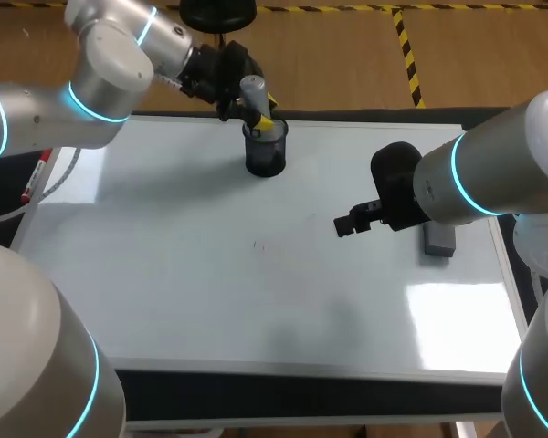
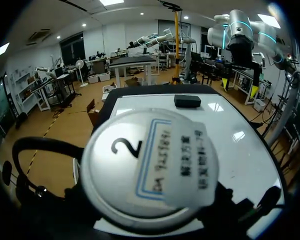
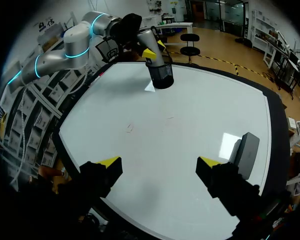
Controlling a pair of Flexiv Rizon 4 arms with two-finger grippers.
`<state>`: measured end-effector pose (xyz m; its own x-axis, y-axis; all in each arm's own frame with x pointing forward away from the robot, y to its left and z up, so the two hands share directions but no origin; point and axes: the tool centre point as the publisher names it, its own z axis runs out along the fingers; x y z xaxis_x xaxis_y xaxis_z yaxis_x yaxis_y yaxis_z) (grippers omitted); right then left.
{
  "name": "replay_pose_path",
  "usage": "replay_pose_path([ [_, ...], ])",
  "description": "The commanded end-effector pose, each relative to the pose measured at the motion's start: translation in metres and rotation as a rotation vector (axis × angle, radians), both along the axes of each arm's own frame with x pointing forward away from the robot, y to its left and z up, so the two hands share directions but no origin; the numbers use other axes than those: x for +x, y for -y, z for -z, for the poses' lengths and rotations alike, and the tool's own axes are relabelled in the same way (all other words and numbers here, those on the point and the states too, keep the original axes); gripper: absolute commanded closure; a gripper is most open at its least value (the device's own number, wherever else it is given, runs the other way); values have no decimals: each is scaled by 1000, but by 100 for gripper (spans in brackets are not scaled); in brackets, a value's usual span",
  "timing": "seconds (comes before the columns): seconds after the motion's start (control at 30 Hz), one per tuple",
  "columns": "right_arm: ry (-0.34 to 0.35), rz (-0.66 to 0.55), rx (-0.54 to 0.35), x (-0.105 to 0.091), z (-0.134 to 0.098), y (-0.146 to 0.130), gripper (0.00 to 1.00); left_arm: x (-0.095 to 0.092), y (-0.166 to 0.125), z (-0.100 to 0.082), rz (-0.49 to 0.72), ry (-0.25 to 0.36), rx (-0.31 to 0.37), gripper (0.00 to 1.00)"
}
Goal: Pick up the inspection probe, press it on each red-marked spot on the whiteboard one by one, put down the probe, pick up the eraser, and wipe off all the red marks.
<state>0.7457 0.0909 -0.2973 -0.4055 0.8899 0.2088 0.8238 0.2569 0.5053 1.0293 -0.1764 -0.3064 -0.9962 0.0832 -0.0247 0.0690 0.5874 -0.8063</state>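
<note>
The whiteboard (image 1: 210, 301) lies flat and covers most of the surface (image 1: 301, 401). My left arm comes in over the far edge of the whiteboard. Its hand (image 1: 256, 114) is clamped on the inspection probe (image 1: 253, 91), a grey cylinder tilted with its lower end inside a black mesh cup (image 1: 266, 151) that stands on the whiteboard near that edge. In the left wrist view the probe's round labelled end cap fills the foreground.

My right arm hangs over the right part of the whiteboard. Its hand (image 3: 159, 162) has its fingers wide apart, with nothing between them. The grey eraser (image 1: 438, 240) lies on the whiteboard just beside that hand, toward the right edge.

A red marker (image 1: 34, 178) lies off the whiteboard's left edge. A few faint small marks (image 1: 260, 245) show near the middle of the whiteboard.
</note>
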Motion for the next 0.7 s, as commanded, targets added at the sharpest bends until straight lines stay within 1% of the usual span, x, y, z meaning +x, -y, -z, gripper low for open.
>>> replay_pose_path([
  [0.03,0,-1,1,0,0,1,0,-5,0,-2,-6,6,-4,57],
  [0.17,0,-1,1,0,0,1,0,-8,1,2,-7,3,-9,64],
  [0.5,0,-1,1,0,0,1,0,-11,5,10,-11,-10,-17,64],
  [0.53,0,-1,1,0,0,1,0,-11,5,10,-12,-12,-19,61],
  [0.63,0,-1,1,0,0,1,0,-11,4,11,-15,-17,-20,40],
  [0.67,0,-1,1,0,0,1,0,-11,4,11,-16,-24,-22,35],
  [0.7,0,-1,1,0,0,1,0,-11,4,11,-18,-27,-21,23],
])
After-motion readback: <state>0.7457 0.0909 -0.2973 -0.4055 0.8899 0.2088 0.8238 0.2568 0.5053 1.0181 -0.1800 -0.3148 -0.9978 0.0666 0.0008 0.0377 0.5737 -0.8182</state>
